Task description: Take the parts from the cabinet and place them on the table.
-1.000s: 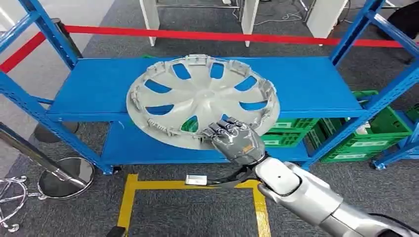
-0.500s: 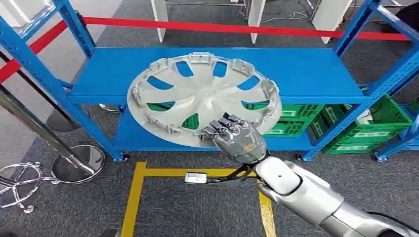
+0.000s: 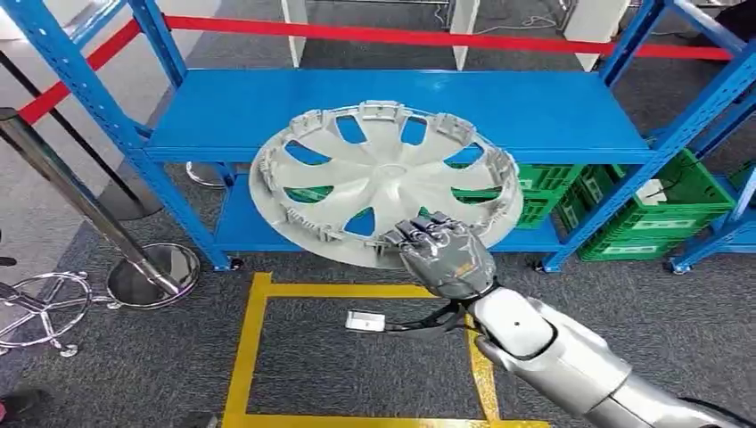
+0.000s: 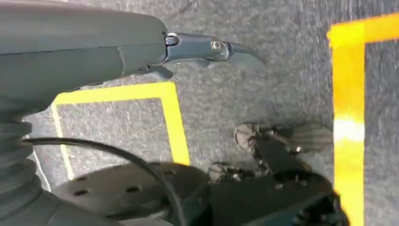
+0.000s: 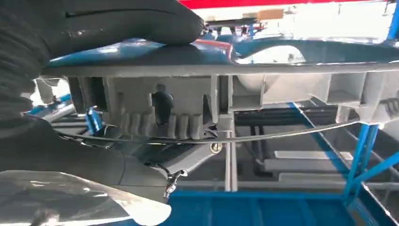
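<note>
head view: the right hand grips the grey wheel cover by its near rim, held out over the floor before the blue cabinet. the whole scene has shifted, so the robot seems to be backing away, table next.

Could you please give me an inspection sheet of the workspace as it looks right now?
Surface: blue rack shelf bare on top; no table seen.
Job's things: grey wheel cover held up in front of the rack.
Clutter: green crates under the rack; small white device at the end of the right wrist's black cable.
Hands: right hand grips the cover's near rim; left hand hangs over the carpet, holding nothing.
Cables: black cable below the right wrist.
Surroundings: yellow floor tape, red barrier tape, chrome stanchion.
</note>
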You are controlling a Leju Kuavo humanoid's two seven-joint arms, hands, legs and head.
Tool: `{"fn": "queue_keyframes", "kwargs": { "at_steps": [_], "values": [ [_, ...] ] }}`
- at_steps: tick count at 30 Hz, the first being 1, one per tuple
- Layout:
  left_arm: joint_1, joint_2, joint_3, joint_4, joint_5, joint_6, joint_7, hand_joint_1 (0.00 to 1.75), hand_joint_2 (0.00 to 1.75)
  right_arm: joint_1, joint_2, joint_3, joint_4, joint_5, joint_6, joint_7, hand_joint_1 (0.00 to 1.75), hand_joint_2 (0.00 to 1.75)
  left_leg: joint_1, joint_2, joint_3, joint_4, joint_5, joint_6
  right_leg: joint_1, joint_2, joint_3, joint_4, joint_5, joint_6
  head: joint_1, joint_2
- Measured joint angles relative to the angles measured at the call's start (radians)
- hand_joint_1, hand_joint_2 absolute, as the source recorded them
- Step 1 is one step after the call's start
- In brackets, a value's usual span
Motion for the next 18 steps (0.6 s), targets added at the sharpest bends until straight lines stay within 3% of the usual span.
{"fn": "queue_keyframes", "kwargs": {
  "at_steps": [1, 2, 3, 4, 5, 6, 7, 8, 9, 10, 11, 12, 13, 16, 17, 18],
  "values": [
    [0.003, 0.001, 0.0, 0.0, -0.001, 0.0, 0.0, 0.0, 1.75, 0.0, 0.0, -0.001, 0.0, 0.0, 0.0, 0.0, 1.75, 1.75, -0.007, -0.002, -0.002, -0.007, 0.011, -0.009, -0.007, -0.004, -0.008, -0.015, 0.02, -0.007, 0.0, 0.0],
    [0.003, 0.001, 0.0, 0.0, -0.002, 0.001, 0.0, 0.0, 1.75, -0.001, 0.0, -0.001, 0.0, 0.0, 0.001, 0.0, 1.75, 1.75, -0.004, -0.003, -0.012, 0.006, -0.024, -0.013, -0.012, -0.011, -0.006, -0.018, 0.035, -0.012, -0.001, 0.0],
    [0.004, 0.001, 0.0, 0.0, -0.003, 0.002, 0.0, 0.0, 1.75, -0.001, 0.0, -0.001, -0.001, 0.0, 0.001, 0.0, 1.75, 1.75, -0.001, -0.003, -0.026, 0.053, -0.098, -0.019, -0.016, -0.01, -0.023, -0.019, 0.05, -0.022, -0.004, 0.0],
    [0.005, 0.002, 0.0, 0.0, -0.004, 0.002, -0.001, 0.0, 1.75, 0.002, 0.0, -0.002, -0.001, 0.0, 0.002, 0.0, 1.75, 1.75, 0.004, -0.002, -0.037, 0.116, -0.163, -0.026, -0.016, -0.011, -0.037, -0.018, 0.063, -0.022, -0.008, 0.0],
    [0.004, 0.003, 0.0, 0.0, -0.007, 0.002, -0.002, 0.0, 1.75, 0.005, 0.0, -0.003, -0.001, 0.0, 0.002, 0.0, 1.75, 1.75, 0.009, -0.002, -0.049, 0.197, -0.216, -0.032, -0.016, -0.012, -0.054, -0.016, 0.077, -0.022, -0.006, 0.0],
    [0.004, 0.005, 0.0, 0.0, -0.008, 0.002, -0.003, 0.0, 1.75, 0.007, 0.0, -0.003, -0.001, 0.0, 0.002, 0.0, 1.75, 1.75, 0.013, -0.002, -0.056, 0.266, -0.24, -0.038, -0.016, -0.014, -0.071, -0.014, 0.088, -0.021, -0.006, 0.0],
    [0.004, 0.006, 0.0, 0.0, -0.008, 0.002, -0.004, 0.0, 1.75, 0.009, 0.0, -0.003, -0.001, 0.0, 0.002, 0.0, 1.75, 1.75, 0.016, -0.002, -0.053, 0.306, -0.231, -0.043, -0.017, -0.015, -0.089, -0.01, 0.099, -0.018, -0.007, 0.0],
    [0.004, 0.008, 0.0, 0.0, -0.009, 0.002, -0.005, 0.0, 1.75, 0.012, 0.0, -0.003, -0.001, 0.001, 0.002, 0.0, 1.75, 1.75, 0.02, -0.002, -0.03, 0.306, -0.195, -0.047, -0.02, -0.016, -0.11, -0.003, 0.109, -0.014, -0.006, 0.0],
    [0.004, 0.01, 0.001, 0.0, -0.009, 0.002, -0.006, 0.0, 1.75, 0.013, 0.0, -0.003, -0.001, 0.002, 0.002, -0.001, 1.75, 1.75, 0.023, -0.001, 0.009, 0.267, -0.154, -0.051, -0.023, -0.017, -0.13, 0.007, 0.117, -0.008, -0.006, 0.0],
    [0.003, 0.011, 0.001, 0.0, -0.01, 0.001, -0.007, 0.0, 1.75, 0.013, 0.0, -0.003, -0.001, 0.003, 0.002, -0.002, 1.75, 1.75, 0.026, -0.001, 0.066, 0.195, -0.129, -0.055, -0.026, -0.017, -0.15, 0.019, 0.124, -0.003, -0.006, 0.0],
    [0.002, 0.012, 0.001, 0.0, -0.013, 0.0, -0.01, 0.0, 1.75, 0.012, 0.0, -0.003, -0.001, 0.003, 0.003, -0.002, 1.75, 1.75, 0.03, 0.0, 0.129, 0.109, -0.136, -0.058, -0.027, -0.017, -0.164, 0.034, 0.128, 0.004, -0.007, 0.0],
    [-0.001, 0.012, 0.001, 0.0, -0.015, -0.001, -0.011, 0.0, 1.75, 0.012, 0.001, -0.003, -0.002, 0.004, 0.005, -0.002, 1.75, 1.75, 0.025, -0.001, 0.179, 0.031, -0.183, -0.058, -0.023, -0.018, -0.179, 0.046, 0.131, 0.009, -0.009, 0.0],
    [-0.002, 0.013, 0.001, 0.0, -0.018, -0.003, -0.013, 0.0, 1.75, 0.01, 0.002, -0.003, -0.002, 0.008, 0.009, -0.003, 1.75, 1.75, 0.022, -0.003, 0.185, 0.008, -0.196, -0.037, -0.024, -0.019, -0.184, 0.051, 0.137, 0.016, -0.004, 0.0],
    [0.001, 0.017, 0.001, 0.0, -0.027, -0.006, -0.015, 0.0, 1.75, -0.001, 0.012, 0.003, 0.002, 0.022, 0.026, -0.003, 1.75, 1.75, 0.018, -0.001, 0.155, 0.012, -0.17, -0.011, -0.028, -0.019, -0.193, 0.043, 0.172, 0.033, -0.006, 0.0],
    [-0.001, 0.018, 0.001, 0.0, -0.032, -0.006, -0.015, 0.0, 1.75, -0.004, 0.013, 0.003, 0.002, 0.023, 0.028, 0.0, 1.75, 1.75, 0.022, 0.005, 0.146, 0.011, -0.156, 0.001, -0.031, -0.015, -0.203, 0.051, 0.146, 0.037, -0.005, 0.0],
    [-0.002, 0.019, 0.001, 0.0, -0.035, -0.006, -0.015, 0.0, 1.75, -0.007, 0.013, 0.003, 0.002, 0.024, 0.031, 0.002, 1.75, 1.75, 0.022, 0.004, 0.13, 0.011, -0.144, 0.01, -0.03, -0.012, -0.221, 0.082, 0.09, 0.04, -0.002, 0.0]
  ]
}}
